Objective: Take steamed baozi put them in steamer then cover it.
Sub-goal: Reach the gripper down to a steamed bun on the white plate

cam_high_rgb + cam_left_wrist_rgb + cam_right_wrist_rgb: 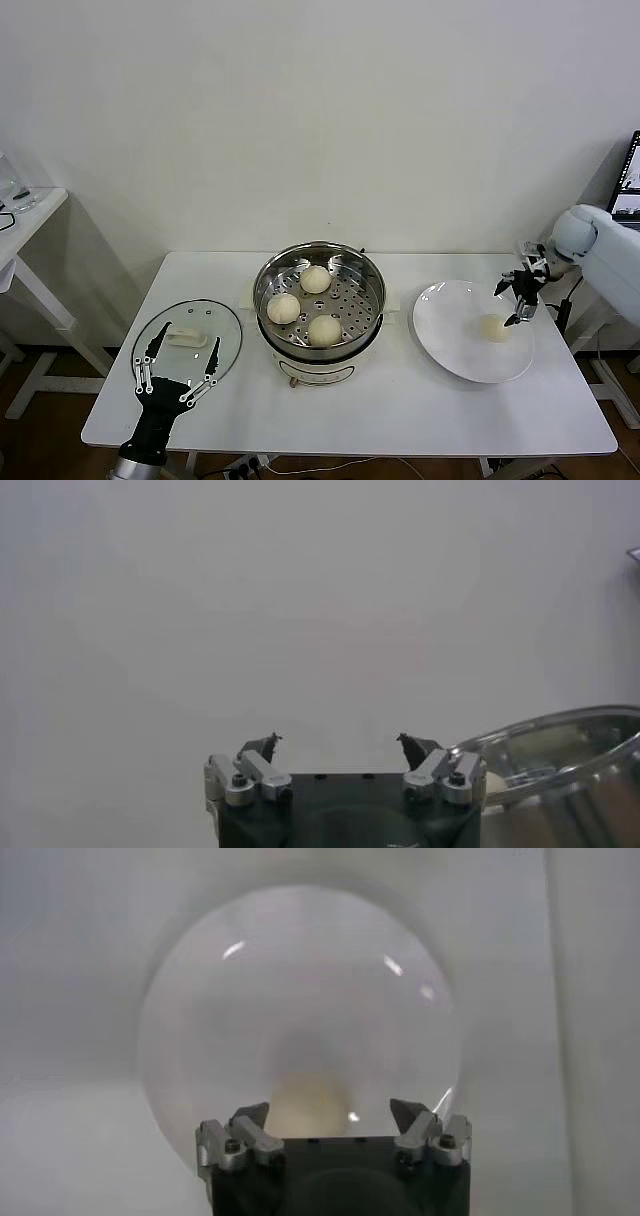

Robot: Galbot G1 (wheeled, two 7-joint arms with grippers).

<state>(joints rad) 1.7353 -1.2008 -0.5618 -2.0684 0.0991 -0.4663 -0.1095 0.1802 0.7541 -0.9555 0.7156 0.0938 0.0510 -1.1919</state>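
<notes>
1. Three steamed baozi (303,302) sit on the perforated tray inside the steamer (370,282): one toward the back, one on the robot's left side, one at the front; they lie near one another but apart
2. The fourth bun (494,328) lies alone on the white plate (445,330), toward the plate's right side; in the right wrist view it shows as a pale mound (312,1104) just ahead of the fingers
3. The steamer stands uncovered in the middle of the white surface (400,410), on its white base (320,373), between the cover and the plate
4. The cover (228,330) lies flat on the surface to the steamer's left, glass side down, its white handle (187,338) facing up
5. The right gripper (522,298) hangs over the right part of the plate, just above and beside the lone bun, its fingers spread wide and holding nothing
6. The left gripper (178,372) hovers over the near edge of the cover, its fingers splayed fully apart and empty, pointing toward the wall; its wrist view shows the steamer's shiny rim (560,742) off to one side
7. A white wall (320,120) rises behind the surface, and a second white table (25,225) stands at the far left
</notes>
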